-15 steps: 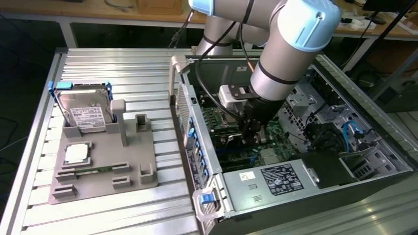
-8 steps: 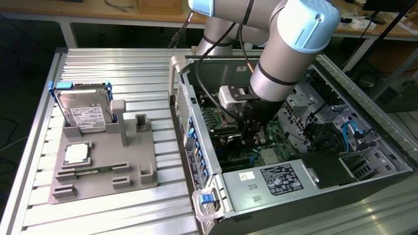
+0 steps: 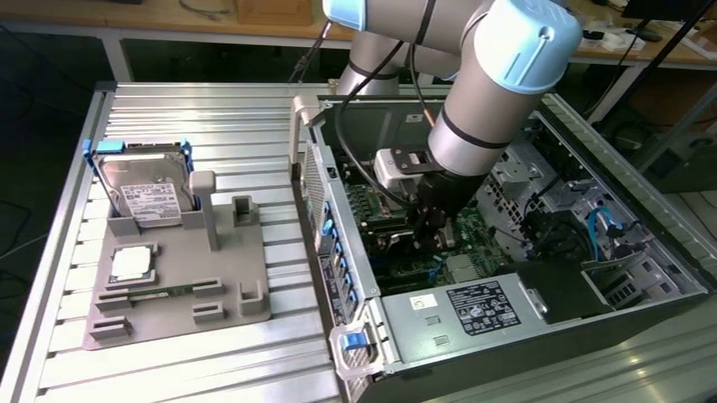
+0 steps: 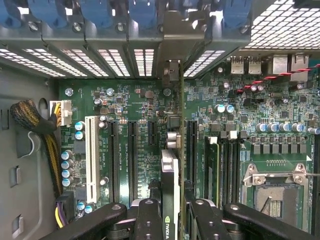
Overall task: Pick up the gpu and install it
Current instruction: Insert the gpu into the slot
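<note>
Tool: your tool [image 4: 170, 212] is sitting nearest the wrist camera, its black fingers [image 4: 148, 220] closing narrowly on the gpu [image 4: 170, 175], one on each side of the card.
Gpu: you are holding it edge-on, standing upright between the fingers, its dark cooler face showing a logo; that thin, vertical hold looks suited to bringing its lower edge to a slot.
Position over board: the card is hanging above the green motherboard [image 4: 140, 105], in line with the long black expansion slots [image 4: 132, 160] running beside the white slot [image 4: 91, 157]. Whether it is already touching a slot, you cannot tell.
Case: in the exterior view the arm is reaching down into the open computer case [image 3: 627, 277], right of centre in the frame, with the tool [image 3: 431, 231] low over the board.
Rear grille: the perforated case wall with blue clips [image 4: 95, 12] is facing the card's far end, where the bracket would belong.
Fixture: on the worktop [image 3: 168, 369], in the left half of the frame, the grey holder [image 3: 180, 294] is carrying the hard drive [image 3: 146, 189] upright, well apart from the arm.
</note>
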You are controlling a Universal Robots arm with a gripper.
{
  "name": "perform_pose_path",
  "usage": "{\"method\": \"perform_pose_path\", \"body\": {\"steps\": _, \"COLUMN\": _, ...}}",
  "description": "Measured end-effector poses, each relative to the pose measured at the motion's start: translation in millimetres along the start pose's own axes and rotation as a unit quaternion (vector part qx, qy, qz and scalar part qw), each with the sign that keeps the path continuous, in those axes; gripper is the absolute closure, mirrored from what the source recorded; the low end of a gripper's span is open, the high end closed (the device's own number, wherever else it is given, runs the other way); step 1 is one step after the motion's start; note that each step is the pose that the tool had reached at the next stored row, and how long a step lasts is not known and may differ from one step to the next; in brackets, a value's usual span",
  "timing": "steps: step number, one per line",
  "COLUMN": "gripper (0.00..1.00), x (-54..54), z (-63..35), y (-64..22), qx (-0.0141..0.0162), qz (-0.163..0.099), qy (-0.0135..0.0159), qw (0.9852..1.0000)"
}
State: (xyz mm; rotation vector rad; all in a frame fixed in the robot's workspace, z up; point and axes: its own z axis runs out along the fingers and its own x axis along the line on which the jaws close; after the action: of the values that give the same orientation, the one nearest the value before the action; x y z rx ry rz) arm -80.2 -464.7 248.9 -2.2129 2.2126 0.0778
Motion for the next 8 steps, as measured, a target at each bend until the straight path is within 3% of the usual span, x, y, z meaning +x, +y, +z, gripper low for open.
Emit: {"method": "perform_pose_path", "body": {"steps": 8, "gripper": 0.73, "x": 0.2, "z": 4.1, "y": -0.1, "qx": 0.0000, "qz": 0.000, "qy": 0.0000, "qw": 1.0000}}
